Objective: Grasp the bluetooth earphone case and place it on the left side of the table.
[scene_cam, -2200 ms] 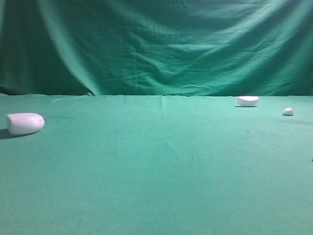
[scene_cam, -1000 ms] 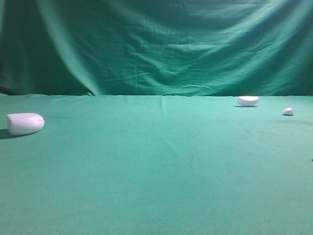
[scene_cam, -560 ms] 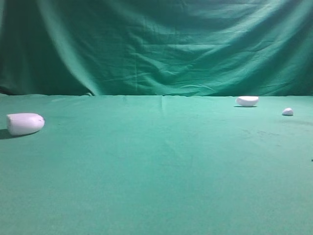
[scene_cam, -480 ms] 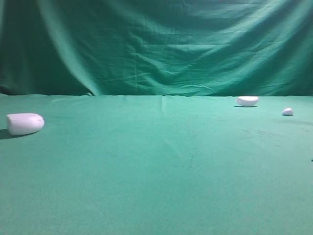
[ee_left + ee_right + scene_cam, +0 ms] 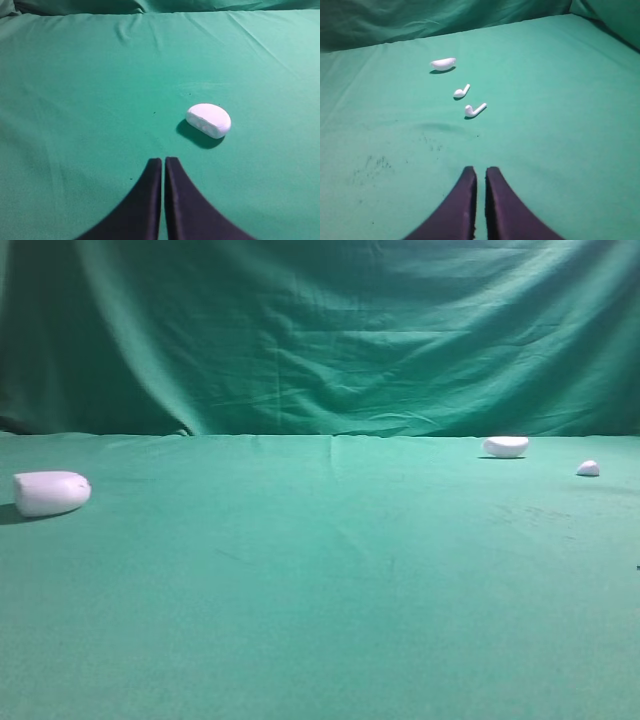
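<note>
Far left of the table [image 5: 320, 590]: earphone case [image 5: 51, 492], lying on its side, free of any grip; I judge it placed.

Left gripper [image 5: 163, 165]: jaws pressed together, empty, hovering near the case [image 5: 209, 120].

Right gripper [image 5: 480, 175]: jaws together, empty.

Far right: half-dome piece [image 5: 506, 446], then a small white bit [image 5: 588, 468]; the right wrist view shows two earbuds [image 5: 468, 101] near the half-dome piece.

Risk, as I see it: the left gripper sweeping low could nudge the smooth case out of place.
</note>
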